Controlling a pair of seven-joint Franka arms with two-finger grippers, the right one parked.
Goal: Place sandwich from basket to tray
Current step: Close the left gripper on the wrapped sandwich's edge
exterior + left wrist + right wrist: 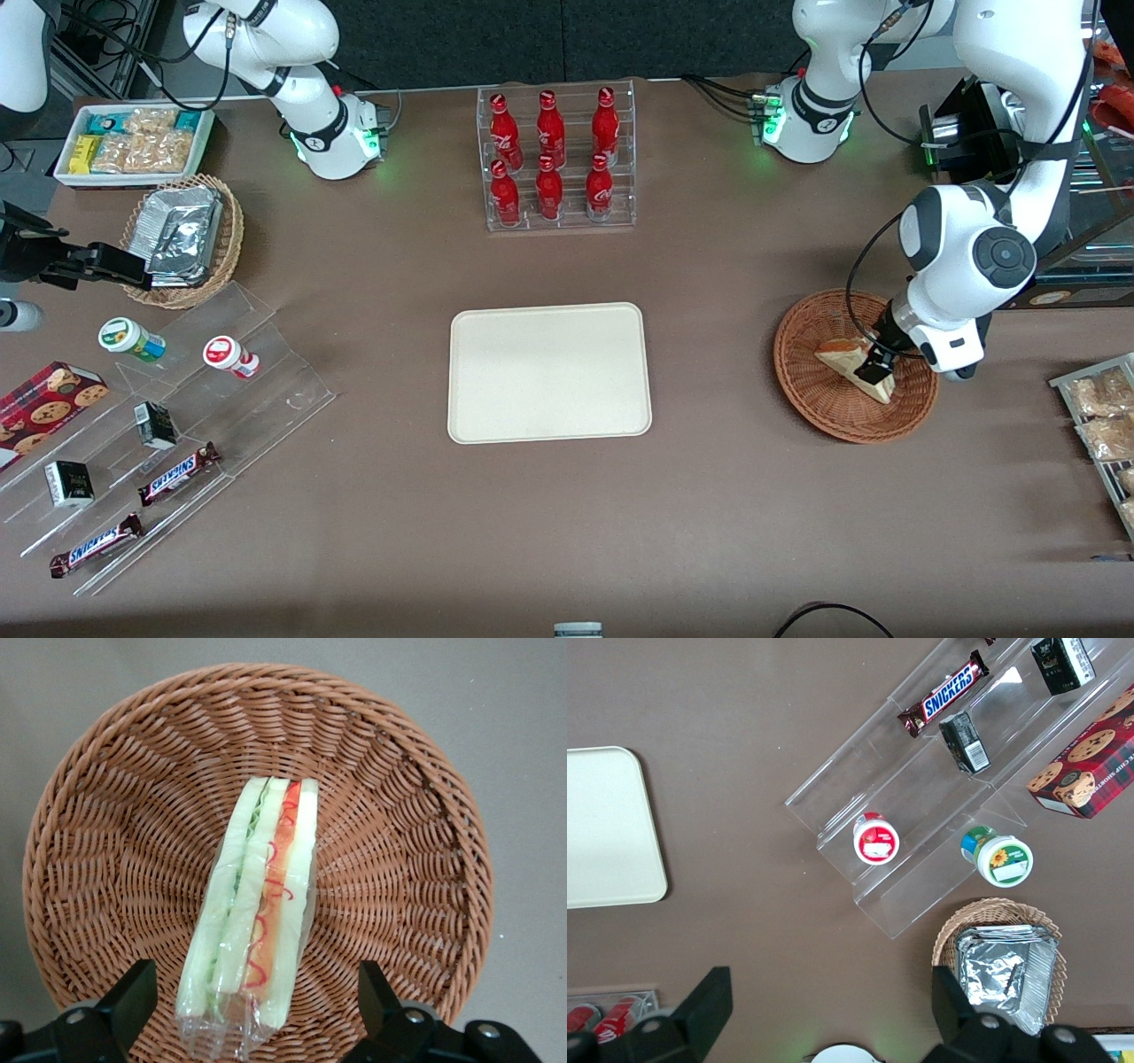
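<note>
The sandwich [858, 367] [255, 921], a plastic-wrapped white wedge with an orange-red filling stripe, lies in the reddish-brown wicker basket [808, 390] [115, 815] toward the working arm's end of the table. My gripper [877, 363] [255, 997] is above the basket, open, with one black finger [133, 992] on each side of the sandwich's end and a gap to the wrap on both sides. The cream-white tray [549, 372] lies flat at the table's middle with nothing on it.
A clear rack of red bottles [556, 159] stands farther from the front camera than the tray. Toward the parked arm's end are a tan basket of foil packets [184, 239], clear display steps with snacks [168, 443] and a white snack box [133, 146]. Bagged snacks [1099, 416] lie beside the basket.
</note>
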